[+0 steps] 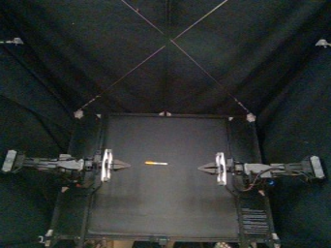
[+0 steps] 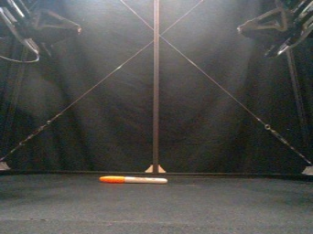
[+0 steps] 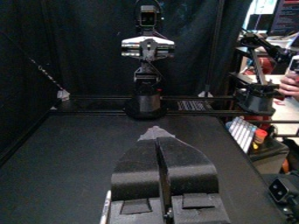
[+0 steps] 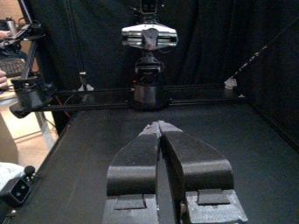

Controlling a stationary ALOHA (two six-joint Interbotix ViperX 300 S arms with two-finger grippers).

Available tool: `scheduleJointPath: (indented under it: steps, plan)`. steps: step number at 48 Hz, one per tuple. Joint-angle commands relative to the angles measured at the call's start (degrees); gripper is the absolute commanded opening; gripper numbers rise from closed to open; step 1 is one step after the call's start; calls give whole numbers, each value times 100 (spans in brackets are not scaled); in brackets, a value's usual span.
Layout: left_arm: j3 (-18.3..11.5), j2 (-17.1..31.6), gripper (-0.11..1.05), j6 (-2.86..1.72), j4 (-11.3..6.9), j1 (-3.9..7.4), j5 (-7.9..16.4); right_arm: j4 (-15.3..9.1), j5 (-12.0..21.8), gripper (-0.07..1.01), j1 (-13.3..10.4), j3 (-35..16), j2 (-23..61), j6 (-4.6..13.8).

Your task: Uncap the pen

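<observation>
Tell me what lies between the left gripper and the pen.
Nothing: in the top view only bare black table separates the left gripper from the pen.

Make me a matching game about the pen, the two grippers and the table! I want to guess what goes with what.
Things:
1. pen
2. left gripper
3. right gripper
4. table

Clues:
a. black, with everything else above it
b. orange and white, lying flat between the arms
c. shut, on the arm coming from the right of the top view
d. shut, on the arm coming from the left of the top view

Pairs: 1-b, 2-d, 3-c, 4-a
</observation>
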Motion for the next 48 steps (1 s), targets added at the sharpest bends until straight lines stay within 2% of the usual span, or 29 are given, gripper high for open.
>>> scheduleJointPath:
  steps: [1,8,17,25,37,43,48]
  plan:
    - [-88,316,-7,26,0,70,-88,0,-97,-2,-202,-26,202,-18]
    - [-141,835,1,35,9,185,-193,0,-501,6,-598,-88,835,35]
    - [-255,1591,16,35,9,369,-387,-9,-932,9,-914,-457,2259,35]
    - [-369,2188,42,35,9,510,-439,-9,-958,22,-1028,-984,3542,-35]
    - [-404,2733,84,26,9,642,-439,-9,-958,63,-1204,-1837,5265,-44]
    - [-387,2839,97,26,9,659,-404,-18,-905,77,-1204,-2153,5801,-70]
    - [-387,2883,101,26,9,659,-396,-62,-721,80,-1204,-2373,6126,-70]
